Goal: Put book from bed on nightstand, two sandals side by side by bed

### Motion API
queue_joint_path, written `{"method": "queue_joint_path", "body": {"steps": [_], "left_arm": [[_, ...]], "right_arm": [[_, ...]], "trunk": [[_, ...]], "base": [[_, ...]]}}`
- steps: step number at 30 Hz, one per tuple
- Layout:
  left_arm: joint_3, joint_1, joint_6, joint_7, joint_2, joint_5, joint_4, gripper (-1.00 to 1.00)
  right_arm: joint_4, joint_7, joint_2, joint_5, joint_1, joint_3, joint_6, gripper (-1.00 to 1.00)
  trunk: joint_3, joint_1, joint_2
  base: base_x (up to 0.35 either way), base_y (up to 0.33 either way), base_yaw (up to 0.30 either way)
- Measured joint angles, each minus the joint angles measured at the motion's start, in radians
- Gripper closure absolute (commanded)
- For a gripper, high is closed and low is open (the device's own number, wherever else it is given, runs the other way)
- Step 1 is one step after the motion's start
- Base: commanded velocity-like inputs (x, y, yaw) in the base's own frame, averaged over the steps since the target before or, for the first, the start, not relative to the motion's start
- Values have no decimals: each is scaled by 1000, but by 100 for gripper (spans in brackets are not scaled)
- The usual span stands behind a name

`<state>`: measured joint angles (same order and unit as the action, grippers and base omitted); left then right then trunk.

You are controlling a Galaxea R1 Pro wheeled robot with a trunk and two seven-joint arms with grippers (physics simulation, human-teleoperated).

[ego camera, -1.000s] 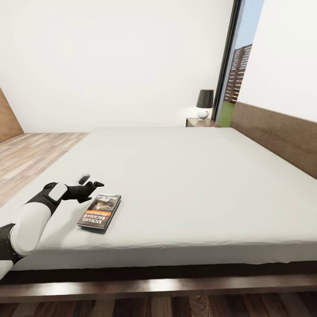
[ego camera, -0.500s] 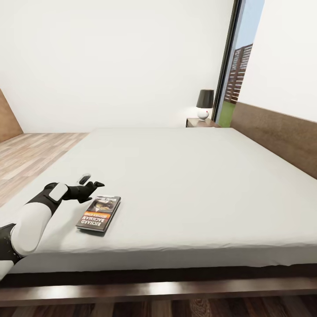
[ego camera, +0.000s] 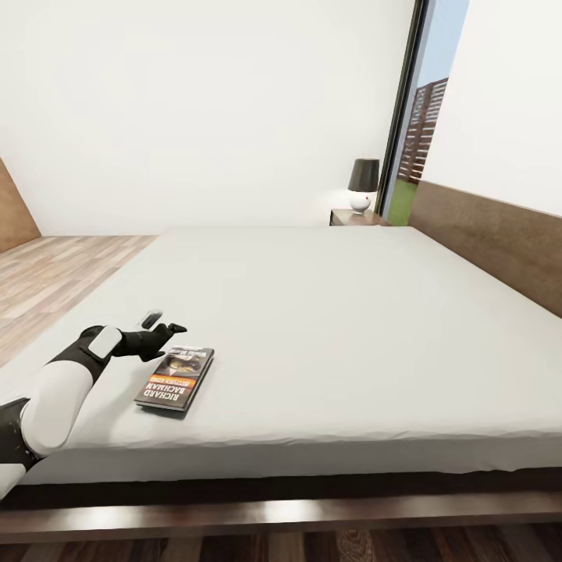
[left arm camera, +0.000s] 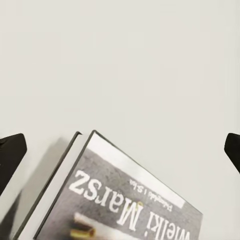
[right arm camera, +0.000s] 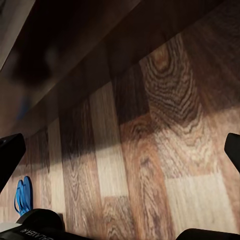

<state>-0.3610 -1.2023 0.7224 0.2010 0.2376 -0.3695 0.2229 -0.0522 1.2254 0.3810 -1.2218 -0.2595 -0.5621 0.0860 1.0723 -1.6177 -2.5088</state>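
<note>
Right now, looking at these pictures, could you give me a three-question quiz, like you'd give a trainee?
1. True or false: the book lies flat on the bed, near the edge closest to the camera.
2. Multiple choice: the left hand is (a) gripping the book, (b) open just beside the book, (c) resting on the nightstand.
3. Short answer: what blue thing lies on the wood floor in the right wrist view?

Key
1. True.
2. b: the fingers are spread and the book sits between and ahead of them, not gripped.
3. A sandal, small and far off, at that picture's edge; one or two, I cannot tell.
</note>
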Motion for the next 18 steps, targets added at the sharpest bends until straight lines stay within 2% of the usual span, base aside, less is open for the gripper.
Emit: {"method": "queue_joint_path", "body": {"steps": [10,18], "left_arm": [[1,5,1,50,-1,3,-1,-100],[2,6,1,63,-1,4,-1,-100]], "right_arm": [[0,0,0,-1,0,0,0,-100],[0,0,0,-1,0,0,0,-100]], "trunk": [[0,0,0],[0,0,0]], "base": [[0,0,0],[0,0,0]]}}
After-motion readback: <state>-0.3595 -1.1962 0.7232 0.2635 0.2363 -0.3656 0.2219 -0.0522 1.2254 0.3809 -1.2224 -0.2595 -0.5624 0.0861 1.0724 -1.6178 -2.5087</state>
